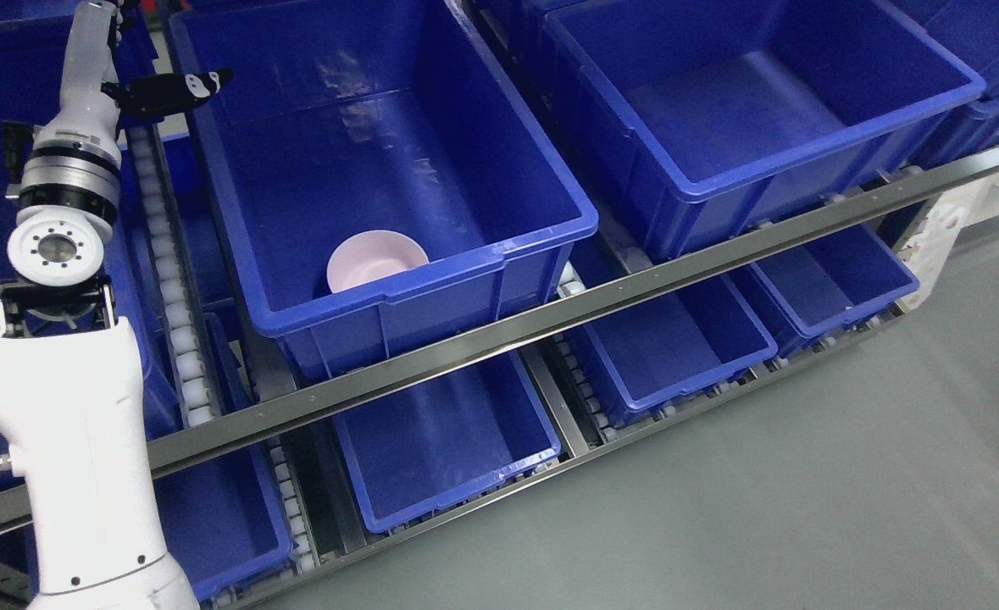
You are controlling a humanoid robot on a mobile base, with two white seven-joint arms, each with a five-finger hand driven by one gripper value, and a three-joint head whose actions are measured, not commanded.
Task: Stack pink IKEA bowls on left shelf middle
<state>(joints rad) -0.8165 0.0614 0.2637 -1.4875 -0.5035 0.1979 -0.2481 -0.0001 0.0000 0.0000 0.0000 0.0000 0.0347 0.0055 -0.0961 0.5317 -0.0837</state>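
A pale pink bowl (376, 258) lies in the near left corner of a large blue bin (431, 280) on the middle shelf level. My left arm rises along the picture's left side, white and jointed. Its left hand (173, 90) is black, held high at the bin's far left rim, well behind and left of the bowl. The fingers point away and hold nothing. No right arm shows.
A second large blue bin (804, 161) stands to the right on the same level. Smaller blue bins (457, 474) sit on the lower shelf under a metal rail (635, 284). White roller tracks (169, 280) run between bins. Grey floor lies at the lower right.
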